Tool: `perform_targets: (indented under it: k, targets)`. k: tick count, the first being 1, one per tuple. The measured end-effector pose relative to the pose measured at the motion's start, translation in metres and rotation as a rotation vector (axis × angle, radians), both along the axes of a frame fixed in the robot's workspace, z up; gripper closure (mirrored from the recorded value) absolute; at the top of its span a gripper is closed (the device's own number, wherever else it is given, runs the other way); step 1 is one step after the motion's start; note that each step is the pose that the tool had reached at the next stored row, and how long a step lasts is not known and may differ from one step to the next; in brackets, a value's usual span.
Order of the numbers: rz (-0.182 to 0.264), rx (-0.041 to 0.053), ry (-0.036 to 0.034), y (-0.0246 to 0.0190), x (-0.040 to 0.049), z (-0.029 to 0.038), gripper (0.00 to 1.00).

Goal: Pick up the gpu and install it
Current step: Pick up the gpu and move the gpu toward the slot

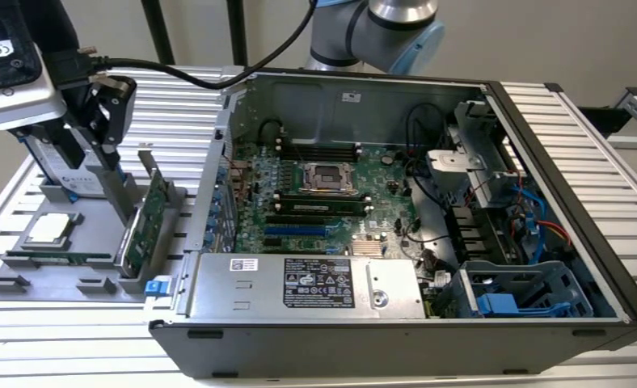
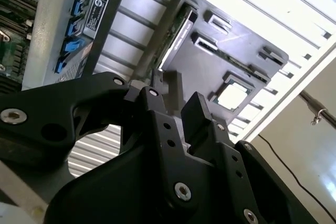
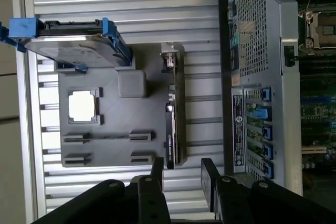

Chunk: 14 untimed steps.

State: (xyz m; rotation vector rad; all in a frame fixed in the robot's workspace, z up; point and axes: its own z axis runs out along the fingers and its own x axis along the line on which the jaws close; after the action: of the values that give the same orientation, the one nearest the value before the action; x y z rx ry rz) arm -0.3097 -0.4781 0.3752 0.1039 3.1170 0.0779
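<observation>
Work is at its very start: the gpu (image 3: 174, 114) stands on edge in the grey holder (image 3: 115, 129) on the desk (image 1: 583, 121), beside the open computer case (image 1: 351, 360), not yet grasped, and the gripper (image 3: 181, 169) hovers near it, spread and empty.

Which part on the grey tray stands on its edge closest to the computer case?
The gpu, the green card; the hard drive stands farther away and the processor lies flat.
</observation>
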Motion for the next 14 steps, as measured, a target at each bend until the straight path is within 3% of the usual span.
perform_targets:
  k: [14]
  targets:
    - [0.000, -0.0007, -0.0011, 0.0008, 0.0000, -0.0042, 0.00]
